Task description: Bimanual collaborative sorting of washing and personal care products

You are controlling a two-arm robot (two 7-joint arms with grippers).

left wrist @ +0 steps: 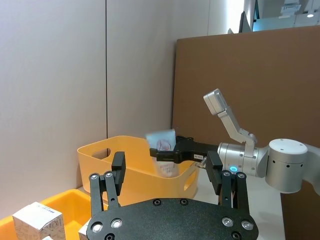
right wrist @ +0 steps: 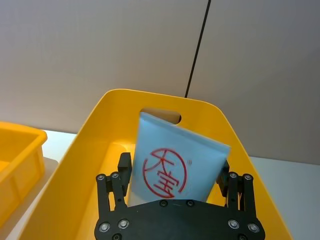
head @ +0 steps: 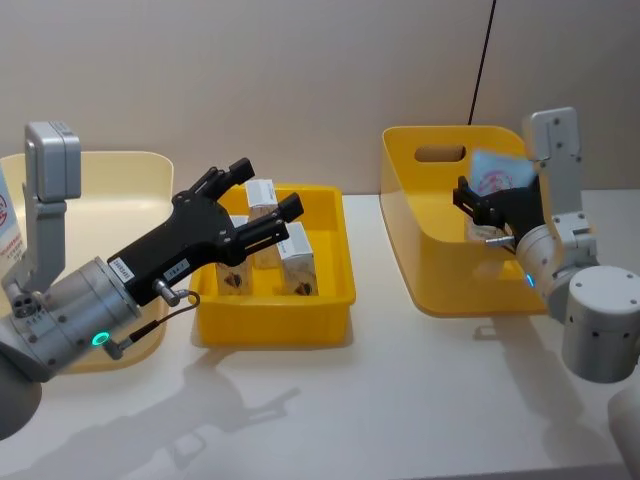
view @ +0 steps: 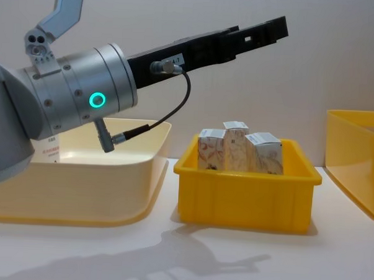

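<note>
I've got the tube (right wrist: 176, 159) crimp-up and partly down in the right bin (head: 425, 255), where I judge it belongs, released by the right gripper (head: 478, 207) reaching over the rim, while the cartons (head: 297, 256) stand in the tray (head: 330, 298) beneath my left gripper (head: 266, 188), spread wide and empty.

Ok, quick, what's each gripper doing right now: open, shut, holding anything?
Left gripper: open, empty, above the tray of cartons.
Right gripper: open around the loose tube, inside the bin.
</note>
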